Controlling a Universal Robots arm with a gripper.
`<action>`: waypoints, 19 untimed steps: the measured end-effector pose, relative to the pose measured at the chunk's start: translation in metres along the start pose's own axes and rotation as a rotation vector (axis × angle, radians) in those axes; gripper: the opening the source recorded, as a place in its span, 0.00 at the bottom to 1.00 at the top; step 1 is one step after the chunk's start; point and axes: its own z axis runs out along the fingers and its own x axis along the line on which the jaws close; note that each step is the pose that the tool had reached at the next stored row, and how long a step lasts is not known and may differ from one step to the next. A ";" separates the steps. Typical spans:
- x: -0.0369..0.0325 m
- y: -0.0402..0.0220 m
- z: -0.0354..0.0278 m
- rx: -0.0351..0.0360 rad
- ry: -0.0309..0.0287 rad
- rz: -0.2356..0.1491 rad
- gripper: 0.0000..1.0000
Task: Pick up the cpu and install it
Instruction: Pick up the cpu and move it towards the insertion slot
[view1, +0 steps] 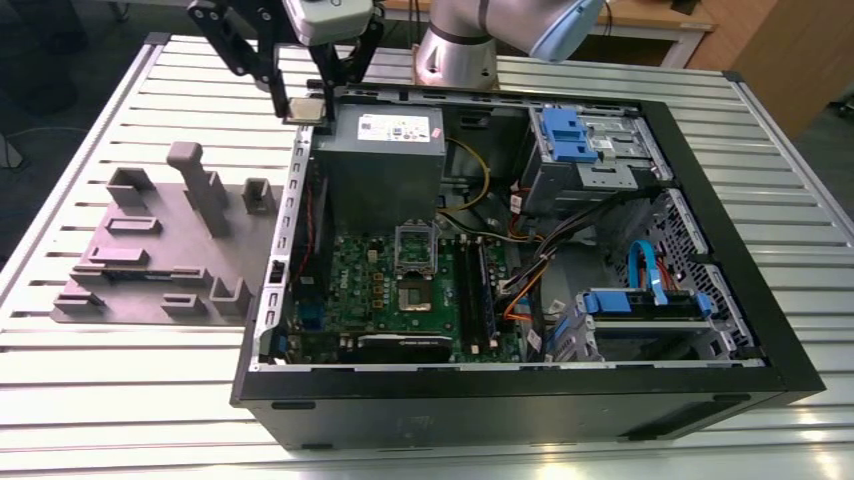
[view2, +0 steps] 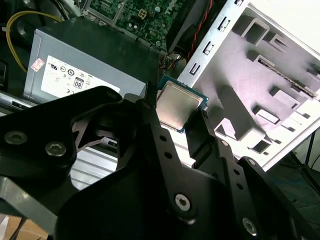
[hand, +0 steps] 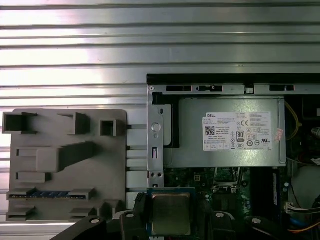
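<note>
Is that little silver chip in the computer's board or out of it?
Out. The cpu sits clamped between the fingers, by the edge of the case, away from the motherboard socket.

a white printed label (hand: 239, 131) sits on the power-supply box (hand: 189, 140).

Ribbed aluminium table (view1: 107, 400), wooden furniture (view1: 774, 60) behind, grey floor (view1: 830, 160) alongside.

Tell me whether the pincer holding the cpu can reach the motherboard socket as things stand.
Probably yes: the pincer grips the cpu above the case edge, the socket lies uncovered in the open case, and the cables run to one side.
</note>
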 end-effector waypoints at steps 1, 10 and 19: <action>-0.0004 0.0000 0.0000 0.0000 0.0000 0.000 0.47; -0.0066 0.0002 0.0000 0.0000 0.0000 0.000 0.47; -0.0137 0.0004 0.0001 0.0000 0.0000 0.000 0.47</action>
